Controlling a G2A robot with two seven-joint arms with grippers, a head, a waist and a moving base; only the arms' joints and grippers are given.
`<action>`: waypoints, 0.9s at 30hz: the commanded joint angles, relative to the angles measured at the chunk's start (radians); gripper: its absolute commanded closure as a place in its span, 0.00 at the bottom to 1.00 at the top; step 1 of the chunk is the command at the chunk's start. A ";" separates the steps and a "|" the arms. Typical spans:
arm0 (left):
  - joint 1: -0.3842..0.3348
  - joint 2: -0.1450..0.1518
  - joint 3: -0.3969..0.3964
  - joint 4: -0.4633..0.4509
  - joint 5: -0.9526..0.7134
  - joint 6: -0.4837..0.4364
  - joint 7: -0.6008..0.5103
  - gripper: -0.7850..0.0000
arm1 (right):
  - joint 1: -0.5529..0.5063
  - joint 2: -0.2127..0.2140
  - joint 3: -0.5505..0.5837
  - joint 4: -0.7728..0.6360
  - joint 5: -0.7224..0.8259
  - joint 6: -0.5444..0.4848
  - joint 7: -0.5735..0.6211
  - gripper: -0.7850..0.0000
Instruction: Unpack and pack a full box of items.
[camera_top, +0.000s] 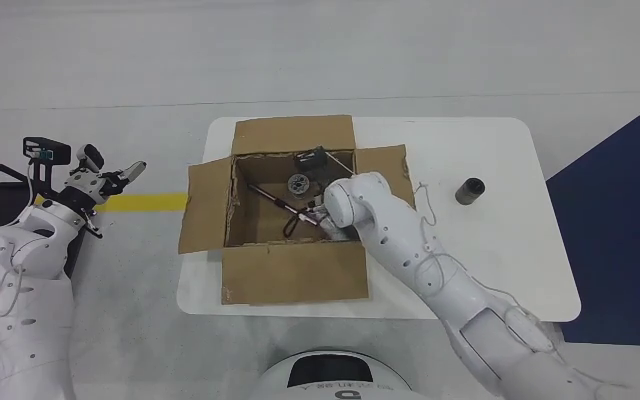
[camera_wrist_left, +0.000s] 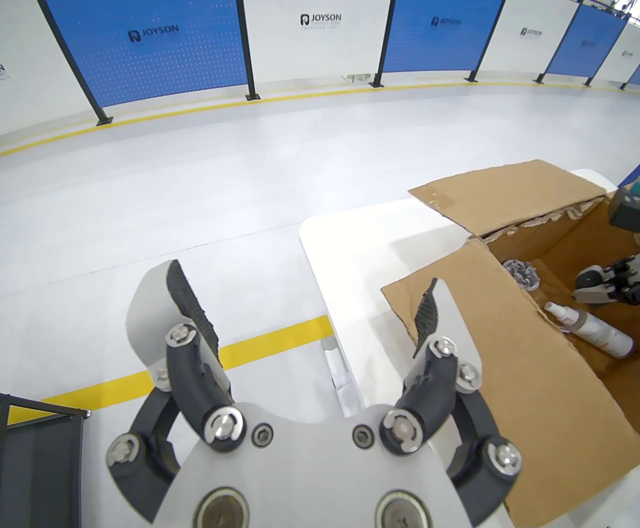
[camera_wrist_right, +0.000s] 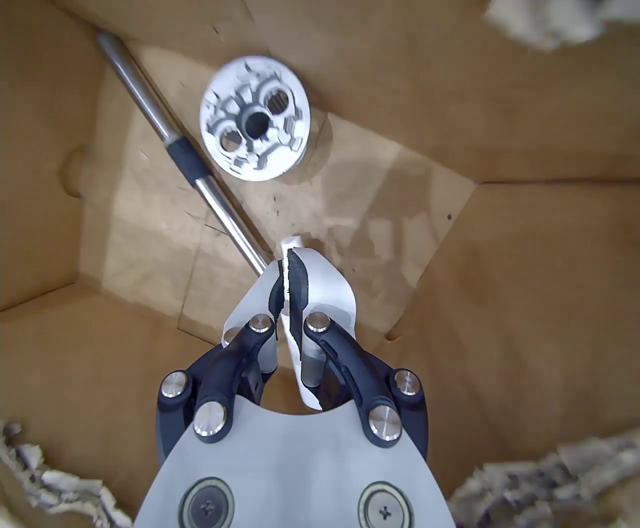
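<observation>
The white bottle (camera_wrist_left: 597, 334) sat inside the cardboard box (camera_top: 295, 272), loose under my clenched right gripper (camera_wrist_right: 287, 262), so I judged a grip and then a slow, straight lift best, clear of the metal rod (camera_wrist_right: 145, 100) and the walls, while my left gripper (camera_wrist_left: 302, 274) hung released off the surface (camera_wrist_left: 350, 240).

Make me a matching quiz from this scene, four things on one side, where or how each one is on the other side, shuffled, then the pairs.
1. black cylinder
2. metal disc
3. left gripper
4. spray bottle

A. loose under the shut right gripper, inside the box
B. open, off to the side of the table
C. on the box floor beside the rod
D. on the table, outside the box

Pairs: 1-D, 2-C, 3-B, 4-A
</observation>
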 joint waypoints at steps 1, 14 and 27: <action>0.000 0.000 0.000 0.000 0.000 0.000 0.000 0.00 | -0.038 0.014 0.032 -0.050 -0.024 -0.007 0.011 1.00; 0.000 0.000 0.000 0.000 0.000 0.000 0.000 0.00 | -0.027 0.018 0.024 0.010 -0.087 -0.080 0.170 0.51; 0.000 0.000 0.000 0.000 0.000 0.000 0.000 0.00 | 0.062 -0.029 -0.056 0.177 -0.041 -0.108 0.173 0.56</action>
